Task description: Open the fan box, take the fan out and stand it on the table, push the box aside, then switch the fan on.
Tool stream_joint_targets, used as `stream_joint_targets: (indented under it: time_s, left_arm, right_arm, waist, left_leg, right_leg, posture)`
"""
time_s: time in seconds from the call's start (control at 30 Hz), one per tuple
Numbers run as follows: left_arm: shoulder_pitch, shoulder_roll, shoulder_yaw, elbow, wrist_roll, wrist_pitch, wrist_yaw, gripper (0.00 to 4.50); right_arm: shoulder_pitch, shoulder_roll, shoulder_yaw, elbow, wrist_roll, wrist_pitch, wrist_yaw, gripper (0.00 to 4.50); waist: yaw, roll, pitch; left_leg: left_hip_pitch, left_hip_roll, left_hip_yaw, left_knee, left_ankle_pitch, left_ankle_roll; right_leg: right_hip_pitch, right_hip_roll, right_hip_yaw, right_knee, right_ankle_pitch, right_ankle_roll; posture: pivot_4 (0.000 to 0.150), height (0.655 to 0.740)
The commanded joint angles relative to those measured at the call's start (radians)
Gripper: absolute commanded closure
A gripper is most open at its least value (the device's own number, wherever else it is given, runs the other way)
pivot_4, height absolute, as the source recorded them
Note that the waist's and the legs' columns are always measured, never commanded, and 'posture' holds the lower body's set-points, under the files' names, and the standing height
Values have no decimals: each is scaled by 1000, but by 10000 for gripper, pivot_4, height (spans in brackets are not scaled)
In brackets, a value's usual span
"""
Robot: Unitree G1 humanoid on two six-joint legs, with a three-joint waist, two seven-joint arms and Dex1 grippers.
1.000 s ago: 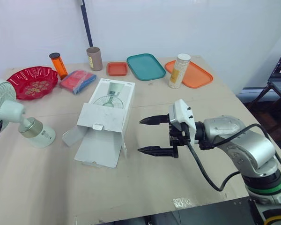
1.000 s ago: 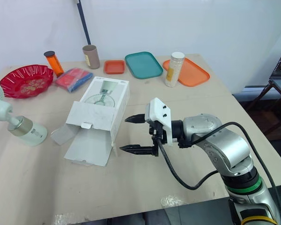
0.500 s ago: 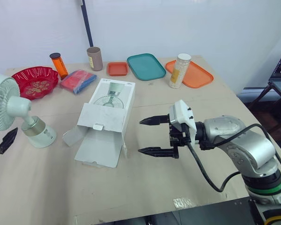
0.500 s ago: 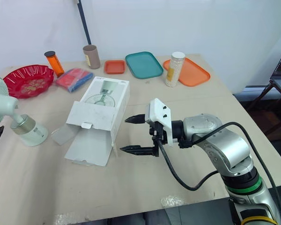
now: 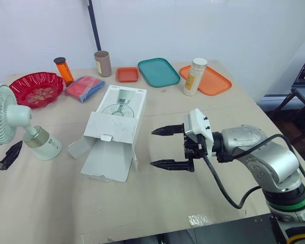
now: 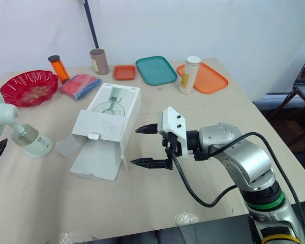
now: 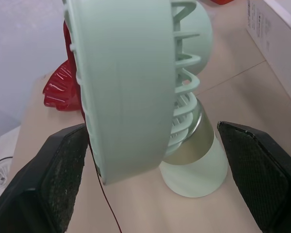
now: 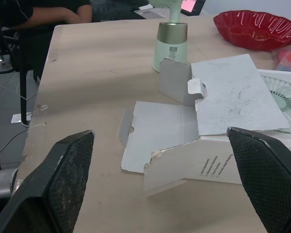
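Observation:
The pale green fan (image 5: 39, 143) stands upright on its round base at the table's left, head facing left. My left gripper (image 5: 4, 160) hangs just in front of it at the left edge, open; in the left wrist view its fingers (image 7: 63, 179) flank the fan (image 7: 150, 87) without touching. The white fan box (image 5: 117, 122) lies flat mid-table with its end flaps open. My right gripper (image 5: 152, 147) hovers open just right of the box, fingers pointing at it, and the right wrist view looks onto the open flaps (image 8: 184, 126).
Along the back stand a red bowl (image 5: 35, 89), an orange bottle (image 5: 64, 70), a blue and red packet (image 5: 84, 87), a brown cup (image 5: 102, 63), a small orange tray (image 5: 127, 74), a teal tray (image 5: 158, 71), a white-capped jar (image 5: 194, 76) and an orange tray (image 5: 216, 82). A person (image 8: 48, 9) sits beyond the table's left end.
My left gripper has opened and now shows in front of the fan. The fan has shifted slightly right and stands straighter. The right arm and box have not moved.

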Motion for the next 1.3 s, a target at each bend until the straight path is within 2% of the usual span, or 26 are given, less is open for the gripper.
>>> stream_joint_targets:
  time_s: [0.03, 0.2, 0.37, 0.7, 0.9, 1.03, 1.3]
  left_arm:
    - [71, -21, 114, -37, -36, -24, -56, 493]
    - [130, -46, 212, -23, -86, -23, -73, 493]
    - [203, -97, 251, -53, -128, -16, -92, 493]
    - [364, -164, 215, -75, -141, -95, -208, 493]
    - [367, -148, 164, -93, -144, -121, -245, 493]
    - [379, -116, 95, -107, -128, -160, -330, 493]
    - [356, 4, 62, -158, -232, -85, -412, 493]
  right_arm:
    - [-3, -14, -23, -21, 3, -20, 8, 0]
    - [-5, -12, -16, -11, 1, -31, 20, 0]
    - [-10, -5, -7, 3, -3, -45, 31, 0]
    - [-23, -3, -16, 0, 20, -50, 65, 0]
    - [-20, -5, -19, -19, 17, -66, 73, 0]
    - [-11, -13, -7, -24, -14, -87, 69, 0]
    - [59, -43, 38, -67, -118, -150, 52, 0]
  waist:
    - [-1, 0, 0]
    - [1, 0, 0]
    - [0, -1, 0]
    - [0, -1, 0]
    - [0, -2, 0]
    - [0, -1, 0]
    - [0, -2, 0]
  left_leg:
    - [0, 0, 0, 0, 0, 0]
    - [0, 0, 0, 0, 0, 0]
    - [0, 0, 0, 0, 0, 0]
    - [1, 0, 1, 0, 0, 0]
    - [1, 0, 0, 0, 0, 0]
    - [1, 0, 1, 0, 0, 0]
    - [0, 0, 1, 0, 0, 0]
  right_leg:
    - [0, 0, 0, 0, 0, 0]
    - [0, 0, 0, 0, 0, 0]
    - [1, 0, 0, -1, -1, 0]
    - [0, 1, 0, -1, -2, 0]
    - [1, 1, 0, -1, -2, 1]
    - [1, 1, 0, -1, -3, 0]
    - [1, 0, 1, -1, -3, 1]
  posture:
    - [1500, 7400]
    - [1500, 7400]
    - [1500, 7400]
    - [1500, 7400]
    - [1500, 7400]
    - [1500, 7400]
    - [1500, 7400]
